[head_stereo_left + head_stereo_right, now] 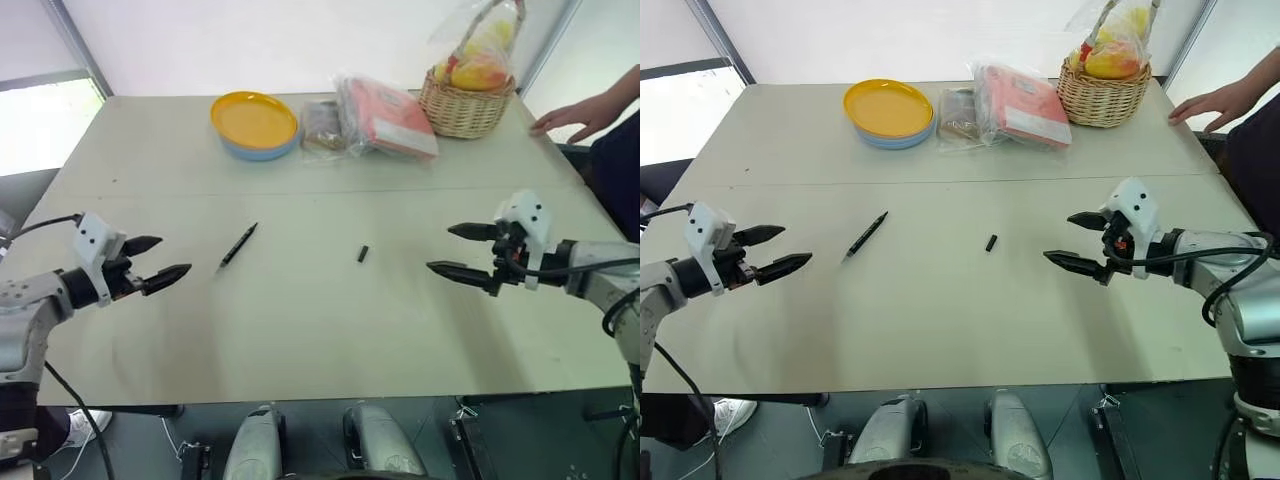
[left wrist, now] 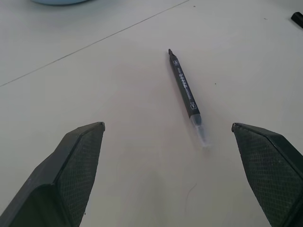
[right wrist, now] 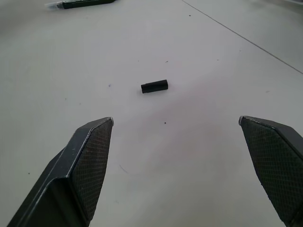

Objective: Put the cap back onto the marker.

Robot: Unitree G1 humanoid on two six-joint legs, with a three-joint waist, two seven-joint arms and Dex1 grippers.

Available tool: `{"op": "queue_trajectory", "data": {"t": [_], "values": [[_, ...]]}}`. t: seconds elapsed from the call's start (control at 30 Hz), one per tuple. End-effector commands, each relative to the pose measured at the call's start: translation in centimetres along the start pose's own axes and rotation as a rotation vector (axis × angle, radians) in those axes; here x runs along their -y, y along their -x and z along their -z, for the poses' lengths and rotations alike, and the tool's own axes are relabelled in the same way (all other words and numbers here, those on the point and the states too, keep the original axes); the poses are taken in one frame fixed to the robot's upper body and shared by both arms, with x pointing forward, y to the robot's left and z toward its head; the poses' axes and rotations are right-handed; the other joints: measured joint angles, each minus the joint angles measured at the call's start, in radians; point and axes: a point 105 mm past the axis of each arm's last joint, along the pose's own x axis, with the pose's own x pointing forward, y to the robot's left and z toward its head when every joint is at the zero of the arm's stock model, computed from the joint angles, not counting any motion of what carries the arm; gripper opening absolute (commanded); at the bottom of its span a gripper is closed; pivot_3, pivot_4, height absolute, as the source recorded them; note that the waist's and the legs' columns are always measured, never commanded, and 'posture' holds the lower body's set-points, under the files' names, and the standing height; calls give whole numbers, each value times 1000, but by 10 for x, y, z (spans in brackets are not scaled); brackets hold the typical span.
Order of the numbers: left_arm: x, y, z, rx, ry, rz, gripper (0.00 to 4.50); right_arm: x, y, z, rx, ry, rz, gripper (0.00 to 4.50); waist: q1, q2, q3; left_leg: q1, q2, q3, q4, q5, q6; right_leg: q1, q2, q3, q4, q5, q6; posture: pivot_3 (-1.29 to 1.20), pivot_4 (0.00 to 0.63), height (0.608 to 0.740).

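Observation:
The marker [image 1: 237, 246] is a thin black stick lying uncapped on the pale table [image 1: 300, 330], left of centre; the left wrist view shows it [image 2: 185, 92] with its clear pointed tip nearest the gripper. The cap [image 1: 362, 254], a tiny black cylinder, lies alone near the table's middle and appears again [image 3: 154, 86] in the right wrist view. My left gripper [image 1: 158, 261] hovers open to the left of the marker, nothing between its fingers. To the right of the cap my right gripper [image 1: 459, 251] is open and empty too, pointing toward it.
At the table's far side stand a yellow plate on a blue one [image 1: 254, 123], clear-wrapped packets [image 1: 375, 117] and a wicker basket of fruit [image 1: 465, 104]. A person's hand [image 1: 570, 117] rests on the far right corner.

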Motion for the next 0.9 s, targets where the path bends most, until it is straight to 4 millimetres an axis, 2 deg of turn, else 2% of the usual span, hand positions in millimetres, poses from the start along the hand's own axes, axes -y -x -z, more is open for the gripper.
{"op": "queue_trajectory", "data": {"t": [0.03, 0.9], "values": [[-1, 4, -14, 48, -22, -10, 4500, -3, 0, -12, 39, 33, 0, 4402, 0, 0, 0, 0, 0, 0, 0, 0, 0, 0, 0, 0, 0, 0, 0, 0, 150, 740], [-3, 0, -12, 65, -14, -46, 4500, 0, -2, -11, 35, 38, 15, 4402, 0, 0, 0, 0, 0, 0, 0, 0, 0, 0, 0, 0, 0, 1, 2, 0, 150, 740]]}}
